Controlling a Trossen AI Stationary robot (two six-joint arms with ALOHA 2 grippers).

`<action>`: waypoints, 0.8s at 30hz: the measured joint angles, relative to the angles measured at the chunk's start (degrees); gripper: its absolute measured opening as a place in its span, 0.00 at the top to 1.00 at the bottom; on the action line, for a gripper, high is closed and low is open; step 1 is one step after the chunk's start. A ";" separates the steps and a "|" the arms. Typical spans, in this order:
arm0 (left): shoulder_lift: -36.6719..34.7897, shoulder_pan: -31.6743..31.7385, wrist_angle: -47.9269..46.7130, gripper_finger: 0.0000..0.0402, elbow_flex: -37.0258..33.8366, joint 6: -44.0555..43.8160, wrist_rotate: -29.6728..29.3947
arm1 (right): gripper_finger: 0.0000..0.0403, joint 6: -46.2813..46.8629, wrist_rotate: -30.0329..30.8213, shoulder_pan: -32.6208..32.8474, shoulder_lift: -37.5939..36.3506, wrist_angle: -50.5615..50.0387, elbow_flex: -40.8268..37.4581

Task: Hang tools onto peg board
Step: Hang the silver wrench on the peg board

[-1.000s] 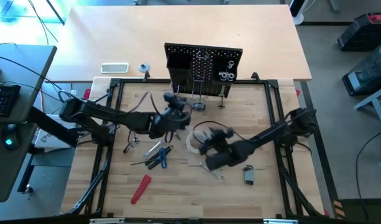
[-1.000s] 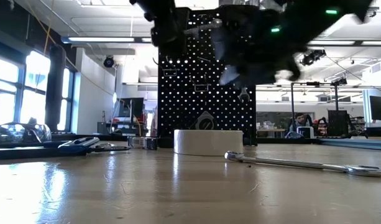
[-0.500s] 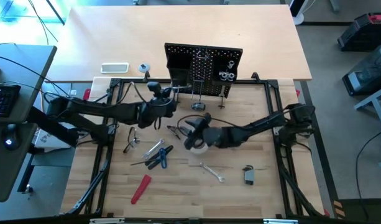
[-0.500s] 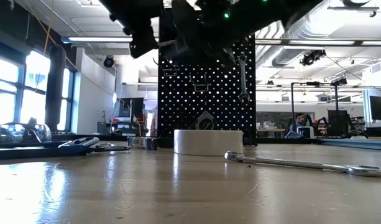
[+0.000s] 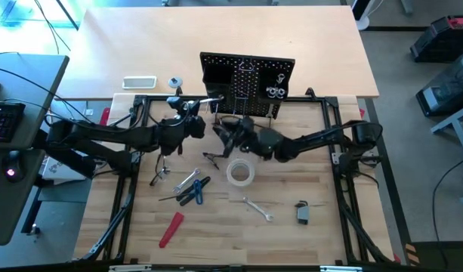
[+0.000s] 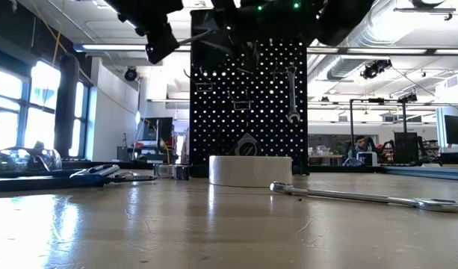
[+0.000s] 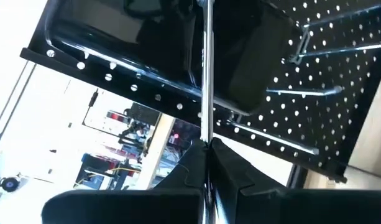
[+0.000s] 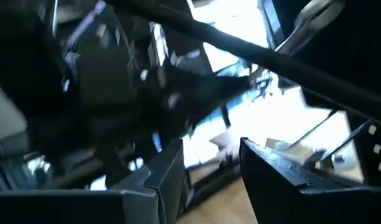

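Tools spread in front of the upright peg board (image 5: 248, 75)

A silver wrench (image 6: 291, 94) hangs on the black perforated board. Just before the board lies the white tape roll (image 5: 240, 173); nearer still, a loose wrench (image 5: 258, 209) and small tape measure (image 5: 302, 212); off to one side, blue-handled pliers (image 5: 195, 192) and the red-handled tool (image 5: 170, 230).

no readable text, labels, brands or numbers on anything in view
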 joint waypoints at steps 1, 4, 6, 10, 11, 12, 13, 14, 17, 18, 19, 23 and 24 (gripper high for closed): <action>0.31 0.00 0.97 1.00 0.01 0.17 -0.02 | 0.63 -0.12 0.01 -0.44 0.00 1.14 0.00; 1.41 -0.21 2.57 1.00 0.04 0.52 0.21 | 0.63 0.31 0.08 -1.72 0.00 3.29 0.01; 2.07 -0.53 3.62 1.00 0.04 0.56 0.46 | 0.63 1.54 0.73 -2.35 0.00 3.78 0.00; 2.69 -1.68 5.54 1.00 0.04 1.06 0.45 | 0.63 4.71 1.10 -3.57 0.00 4.42 0.00; 2.69 -2.03 5.60 1.00 0.04 1.17 0.32 | 0.63 5.51 1.10 -3.83 0.00 4.79 0.01; 2.69 -2.39 6.02 1.00 0.04 1.24 0.26 | 0.63 5.93 1.12 -4.01 0.00 5.06 0.02; 2.69 -2.71 6.41 1.00 0.04 1.32 0.21 | 0.63 6.18 1.12 -4.25 0.01 5.49 0.02; 2.69 -3.01 6.77 1.00 0.04 1.40 0.03 | 0.63 6.23 1.13 -4.31 0.01 5.81 0.02; 2.69 -3.52 6.94 1.00 0.04 1.82 -0.19 | 0.63 5.85 0.91 -4.44 0.02 7.15 0.04; 2.69 -3.64 6.87 1.00 0.04 1.80 -0.18 | 0.63 5.48 0.49 -4.42 0.02 7.59 0.04; 2.75 -3.65 6.90 1.00 0.04 1.69 -0.23 | 0.63 5.42 0.31 -4.39 0.02 7.94 0.04; 3.90 -3.83 7.56 1.00 0.06 1.36 -0.25 | 0.63 5.64 0.12 -4.37 0.02 8.07 0.04; 4.45 -4.04 8.17 1.00 0.07 1.40 -0.25 | 0.63 5.97 0.11 -4.38 0.02 8.08 0.04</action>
